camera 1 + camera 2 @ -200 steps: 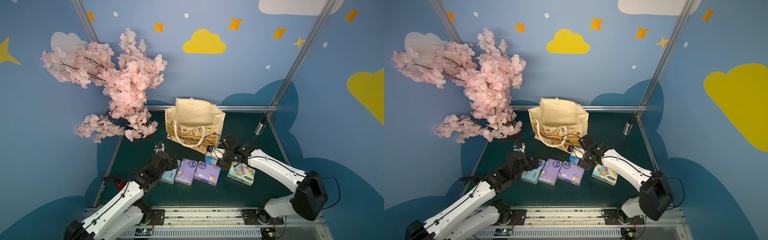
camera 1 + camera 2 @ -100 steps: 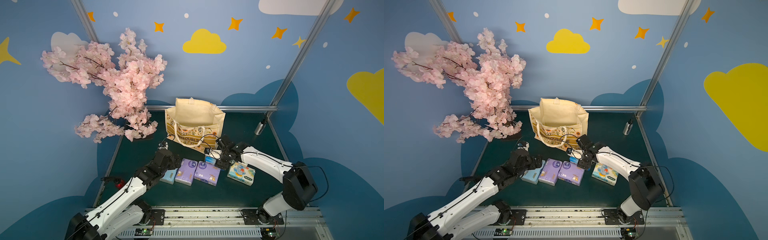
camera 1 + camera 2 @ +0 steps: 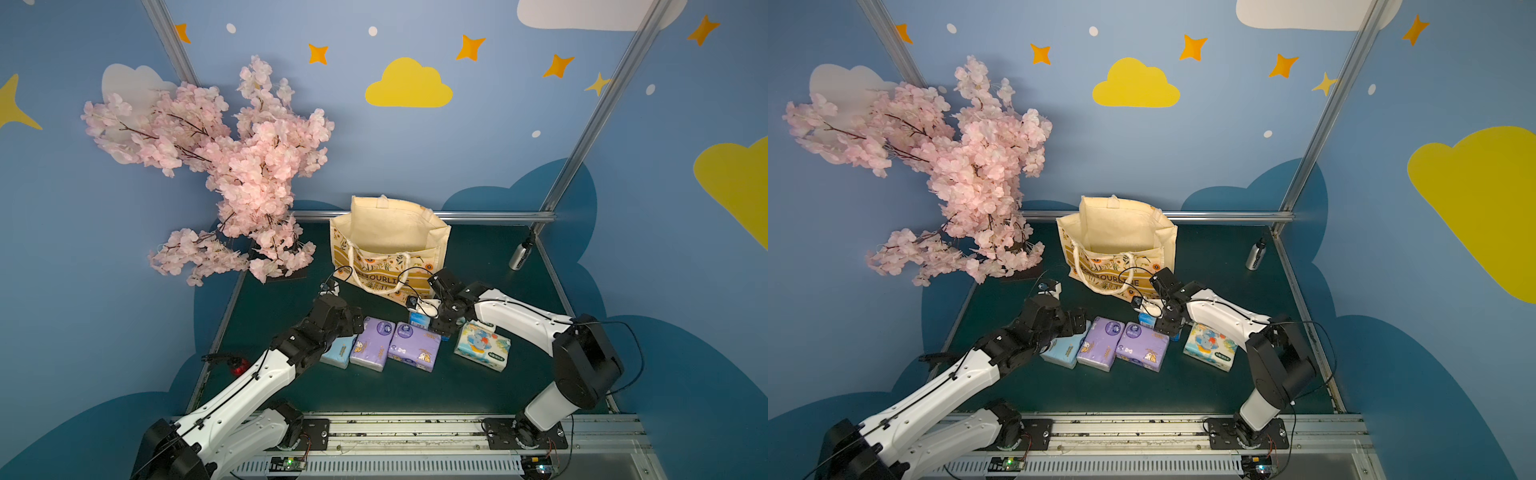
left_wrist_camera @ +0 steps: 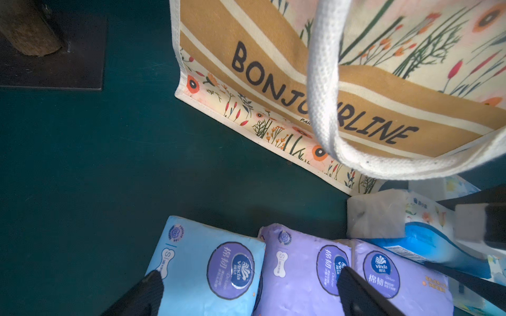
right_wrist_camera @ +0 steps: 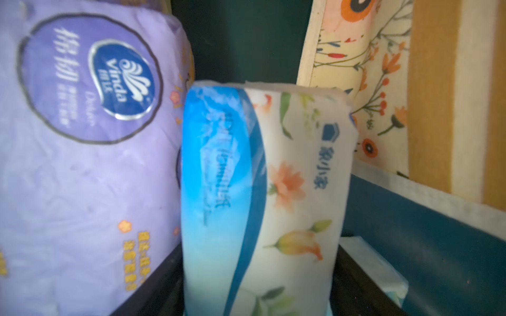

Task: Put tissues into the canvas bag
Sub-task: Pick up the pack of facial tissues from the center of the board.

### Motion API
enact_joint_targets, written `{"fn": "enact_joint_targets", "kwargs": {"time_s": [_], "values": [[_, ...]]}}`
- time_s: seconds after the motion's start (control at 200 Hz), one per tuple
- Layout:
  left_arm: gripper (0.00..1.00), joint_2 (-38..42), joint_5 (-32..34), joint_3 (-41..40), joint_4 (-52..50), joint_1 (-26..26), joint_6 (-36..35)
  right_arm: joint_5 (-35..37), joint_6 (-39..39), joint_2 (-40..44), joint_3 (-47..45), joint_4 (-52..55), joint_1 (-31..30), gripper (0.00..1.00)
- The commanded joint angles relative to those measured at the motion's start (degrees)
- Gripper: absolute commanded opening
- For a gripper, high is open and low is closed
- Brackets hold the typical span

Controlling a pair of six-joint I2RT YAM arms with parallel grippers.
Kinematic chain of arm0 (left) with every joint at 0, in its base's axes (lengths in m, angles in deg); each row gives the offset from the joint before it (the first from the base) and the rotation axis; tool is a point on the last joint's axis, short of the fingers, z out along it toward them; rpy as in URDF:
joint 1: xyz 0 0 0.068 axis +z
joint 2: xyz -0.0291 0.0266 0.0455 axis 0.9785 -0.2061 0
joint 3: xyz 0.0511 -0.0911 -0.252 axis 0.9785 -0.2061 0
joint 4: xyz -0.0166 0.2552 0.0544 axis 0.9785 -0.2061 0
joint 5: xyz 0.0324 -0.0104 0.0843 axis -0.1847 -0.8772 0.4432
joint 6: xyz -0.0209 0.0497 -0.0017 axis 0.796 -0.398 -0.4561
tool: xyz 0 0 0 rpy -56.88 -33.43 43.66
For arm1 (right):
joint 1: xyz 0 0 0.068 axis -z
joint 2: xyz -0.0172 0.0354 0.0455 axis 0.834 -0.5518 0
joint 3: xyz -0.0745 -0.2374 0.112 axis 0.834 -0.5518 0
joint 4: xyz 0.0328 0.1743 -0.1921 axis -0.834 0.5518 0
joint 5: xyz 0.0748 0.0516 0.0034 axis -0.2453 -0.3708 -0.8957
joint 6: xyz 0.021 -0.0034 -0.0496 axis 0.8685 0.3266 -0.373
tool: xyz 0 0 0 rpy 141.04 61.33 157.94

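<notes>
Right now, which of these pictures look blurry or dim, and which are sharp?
Right wrist view: the blue-and-white tissue pack is close and soft, its print smeared. Left wrist view: lettering on the canvas bag is crisp, though dimly lit. Both top views: sharp, evenly lit.

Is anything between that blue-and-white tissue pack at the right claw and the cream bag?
Nothing visible lies between the blue-and-white plastic-wrapped tissue pack and the cream canvas bag. Only the bag's own upright front wall faces it, a white rope handle drooping across; the open top looks clear.
</notes>
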Motion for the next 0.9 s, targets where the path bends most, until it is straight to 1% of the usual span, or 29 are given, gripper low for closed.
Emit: {"fn": "enact_joint_targets", "kwargs": {"time_s": [0.0,0.205,0.661,0.756,0.896], "values": [[1.0,0.4,0.5,0.7,-0.4,-0.2,-0.5,-1.6,-0.9,-1.6,1.7,1.7,0.4,0.71],[1.0,0.5,0.8,0.4,-0.2,-0.2,-0.5,-3.3,-0.3,-2.9,2.7,2.7,0.4,0.73],[1.0,0.9,2.2,0.9,-0.3,-0.1,-0.6,-2.9,0.0,-6.6,4.1,4.3,0.4,0.73],[1.0,1.1,2.7,1.1,-0.4,-0.2,-0.6,-3.4,0.1,-7.3,4.2,4.5,0.3,0.71],[1.0,2.0,3.7,1.4,-0.3,-0.2,-0.3,-3.3,0.0,-7.3,4.1,4.7,0.4,0.64]]}}
